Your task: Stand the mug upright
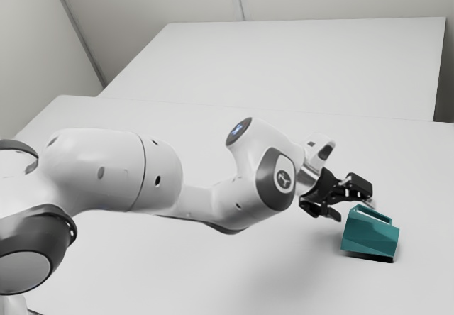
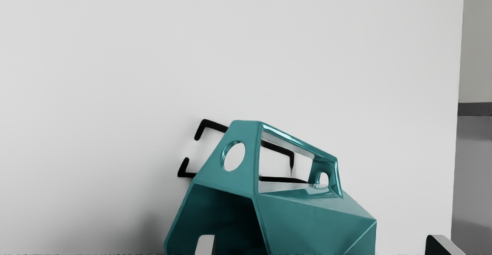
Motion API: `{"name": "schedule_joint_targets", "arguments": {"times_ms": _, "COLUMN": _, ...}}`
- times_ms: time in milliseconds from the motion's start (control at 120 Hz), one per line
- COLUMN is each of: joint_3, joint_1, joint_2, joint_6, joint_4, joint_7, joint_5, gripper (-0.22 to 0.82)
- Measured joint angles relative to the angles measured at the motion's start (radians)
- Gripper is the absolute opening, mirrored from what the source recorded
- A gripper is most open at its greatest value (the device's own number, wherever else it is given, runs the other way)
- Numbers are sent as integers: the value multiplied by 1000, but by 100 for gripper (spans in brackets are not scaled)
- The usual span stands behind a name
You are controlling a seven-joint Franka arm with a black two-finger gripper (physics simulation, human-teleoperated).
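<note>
Mug (image 1: 370, 233) on its side on the worktop (image 1: 177, 272), handle (image 2: 300, 144) uppermost, close by the hand (image 2: 322, 243), spread wide. Probably light, stiff and slick; best pinched firmly by the handle, minding any swivel.

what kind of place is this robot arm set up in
It looks like a bare, simulated lab or test cell: a plain white tabletop with the arm reaching over it, a second pale table beyond, and smooth panelled walls with visible seams behind.
</note>
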Motion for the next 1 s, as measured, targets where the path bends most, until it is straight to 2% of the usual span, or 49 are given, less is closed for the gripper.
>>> {"name": "schedule_joint_targets", "arguments": {"times_ms": 392, "joint_3": -33, "joint_1": 1, "joint_2": 41, "joint_6": 7, "joint_4": 32, "joint_7": 6, "joint_5": -39, "gripper": 57}}
{"name": "schedule_joint_targets", "arguments": {"times_ms": 617, "joint_3": -34, "joint_1": 0, "joint_2": 49, "joint_6": 8, "joint_4": 40, "joint_7": 9, "joint_5": -33, "gripper": 40}}
{"name": "schedule_joint_targets", "arguments": {"times_ms": 867, "joint_3": -34, "joint_1": 0, "joint_2": 56, "joint_6": 10, "joint_4": 92, "joint_7": 21, "joint_5": -27, "gripper": 30}}
{"name": "schedule_joint_targets", "arguments": {"times_ms": 1000, "joint_3": -34, "joint_1": 0, "joint_2": 56, "joint_6": 10, "joint_4": 110, "joint_7": 27, "joint_5": -10, "gripper": 10}}
